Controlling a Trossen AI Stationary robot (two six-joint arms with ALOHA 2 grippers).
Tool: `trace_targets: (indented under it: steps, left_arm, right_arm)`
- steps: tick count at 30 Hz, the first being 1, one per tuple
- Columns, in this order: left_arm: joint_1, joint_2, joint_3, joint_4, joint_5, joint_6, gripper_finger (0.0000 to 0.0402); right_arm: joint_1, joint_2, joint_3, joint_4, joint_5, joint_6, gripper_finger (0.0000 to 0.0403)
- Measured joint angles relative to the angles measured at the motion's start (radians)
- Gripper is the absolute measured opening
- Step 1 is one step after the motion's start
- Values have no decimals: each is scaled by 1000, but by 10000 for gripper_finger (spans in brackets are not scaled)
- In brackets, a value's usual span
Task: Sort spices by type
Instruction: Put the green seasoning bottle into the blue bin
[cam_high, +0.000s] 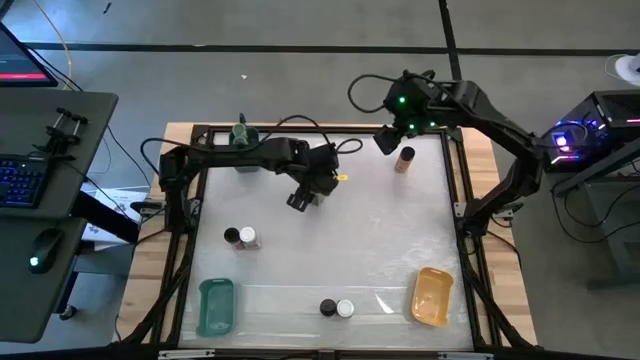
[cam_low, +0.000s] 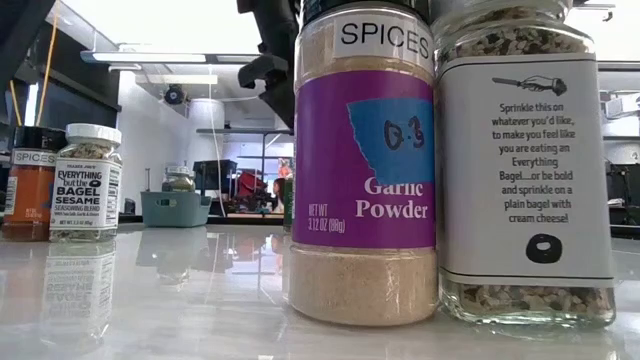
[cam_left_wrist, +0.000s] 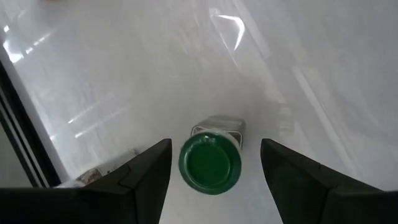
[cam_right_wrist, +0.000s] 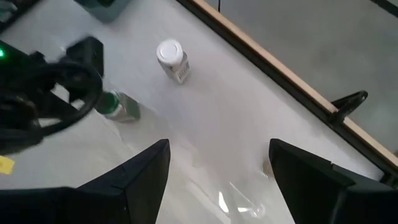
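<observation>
A robotics lab or workshop: a wood-edged counter (cam_high: 480, 160) framed in black bars stands on a bare grey floor (cam_high: 250, 30), a computer keyboard (cam_high: 22, 182) and mouse (cam_high: 40, 245) sit on a side desk, and cables (cam_high: 590, 215) trail from lit electronics (cam_high: 575, 135).

Three black-lidded spice jars (cam_high: 232, 236), three white-lidded jars (cam_high: 248, 238), two green-lidded jars (cam_left_wrist: 209, 163), two teal trays (cam_high: 216, 306), one orange tray (cam_high: 432, 296)

Open table centre (cam_high: 340, 240); jar pairs (cam_high: 241, 237) and (cam_high: 336, 308) seemingly leave passage between.
</observation>
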Motion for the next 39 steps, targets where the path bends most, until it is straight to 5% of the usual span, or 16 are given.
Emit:
trace_targets:
  steps: [14, 39]
  left_arm:
    - [37, 18, 0, -13, 47, 22, 233]
    - [51, 107, -1, -2, 42, 89, 233]
  right_arm:
    - [0, 1, -202, 60, -67, -7, 271]
    - [0, -1, -207, 113, -97, -1, 271]
